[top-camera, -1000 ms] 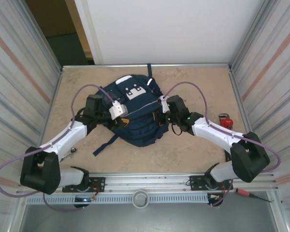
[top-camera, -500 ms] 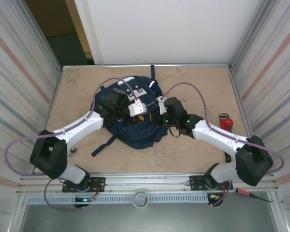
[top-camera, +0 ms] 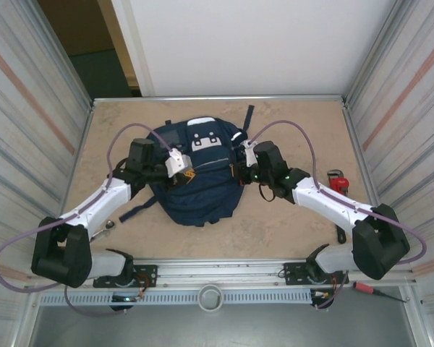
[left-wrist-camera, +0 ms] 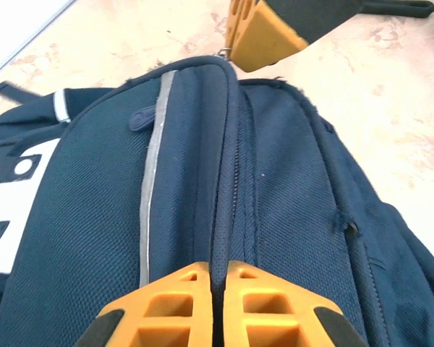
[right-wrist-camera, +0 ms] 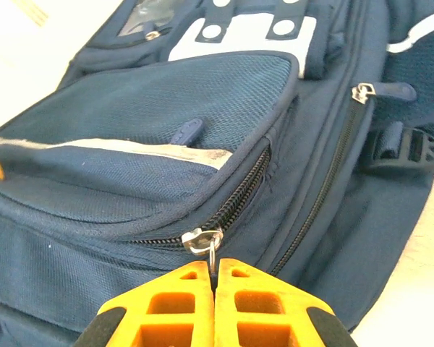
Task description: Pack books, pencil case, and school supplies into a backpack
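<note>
The backpack [top-camera: 199, 181] lies flat mid-worktop [top-camera: 289, 231], navy with white patches and a pale stripe, and its zippers look closed. The right fingers [right-wrist-camera: 166, 303] are pinched on a metal zipper pull [right-wrist-camera: 201, 240], likely to draw the pocket open. The left fingers [left-wrist-camera: 166, 311], nearly together, nip the fabric ridge [left-wrist-camera: 224, 144] opposite, probably bracing the bag against that pull.

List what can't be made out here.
- Inside the backpack: all views, closed fabric covers it.
- How deep the left claw bites the backpack seam: left wrist view, its fingers hide it.
- The small shiny item beside the left arm: top view, too small to identify.
</note>
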`<state>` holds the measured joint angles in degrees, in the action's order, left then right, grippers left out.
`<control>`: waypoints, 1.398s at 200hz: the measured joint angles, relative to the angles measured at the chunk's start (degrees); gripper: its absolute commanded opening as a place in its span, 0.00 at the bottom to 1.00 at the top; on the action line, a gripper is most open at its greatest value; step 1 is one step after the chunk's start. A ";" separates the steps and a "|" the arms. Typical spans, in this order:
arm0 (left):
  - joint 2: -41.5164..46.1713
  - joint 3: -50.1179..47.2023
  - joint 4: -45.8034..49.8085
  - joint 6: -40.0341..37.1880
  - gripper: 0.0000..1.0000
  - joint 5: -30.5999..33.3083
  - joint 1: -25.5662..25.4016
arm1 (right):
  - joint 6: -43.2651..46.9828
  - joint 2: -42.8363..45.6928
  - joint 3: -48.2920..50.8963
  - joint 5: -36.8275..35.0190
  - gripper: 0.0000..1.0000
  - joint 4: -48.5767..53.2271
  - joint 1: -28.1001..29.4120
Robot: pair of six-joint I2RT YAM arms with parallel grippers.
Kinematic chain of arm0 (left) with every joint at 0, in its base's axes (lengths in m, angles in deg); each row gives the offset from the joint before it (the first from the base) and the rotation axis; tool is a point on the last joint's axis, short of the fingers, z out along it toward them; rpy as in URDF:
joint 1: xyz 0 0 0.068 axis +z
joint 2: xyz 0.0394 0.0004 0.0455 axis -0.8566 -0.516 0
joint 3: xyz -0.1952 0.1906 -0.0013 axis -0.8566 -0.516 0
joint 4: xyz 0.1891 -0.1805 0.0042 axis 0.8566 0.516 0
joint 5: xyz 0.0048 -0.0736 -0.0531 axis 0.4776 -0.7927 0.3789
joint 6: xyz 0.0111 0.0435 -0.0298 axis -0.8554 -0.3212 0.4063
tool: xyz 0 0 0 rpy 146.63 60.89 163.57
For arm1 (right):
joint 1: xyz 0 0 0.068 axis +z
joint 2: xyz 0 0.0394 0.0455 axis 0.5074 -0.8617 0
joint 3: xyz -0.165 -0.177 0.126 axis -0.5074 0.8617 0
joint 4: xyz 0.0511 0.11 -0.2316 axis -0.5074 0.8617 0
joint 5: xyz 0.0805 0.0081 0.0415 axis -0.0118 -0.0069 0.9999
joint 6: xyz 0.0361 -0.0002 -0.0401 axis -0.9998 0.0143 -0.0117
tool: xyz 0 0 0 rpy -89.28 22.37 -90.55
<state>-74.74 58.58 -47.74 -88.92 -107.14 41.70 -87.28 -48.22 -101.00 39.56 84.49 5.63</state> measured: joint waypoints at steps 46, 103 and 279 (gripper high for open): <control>0.17 0.09 -0.74 1.86 0.68 8.63 -2.86 | -0.33 -0.11 0.00 -1.25 0.00 -0.20 2.05; -5.60 10.25 3.21 0.90 0.59 19.82 -17.05 | -2.45 -0.11 0.00 -2.25 0.00 -0.39 6.14; -8.35 9.97 3.28 -7.02 0.00 -7.04 -5.57 | 0.11 -8.90 -9.35 15.63 0.00 4.11 -4.74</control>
<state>-83.09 68.54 -44.46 -95.94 -114.18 36.13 -87.17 -57.11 -110.36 55.19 88.60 0.88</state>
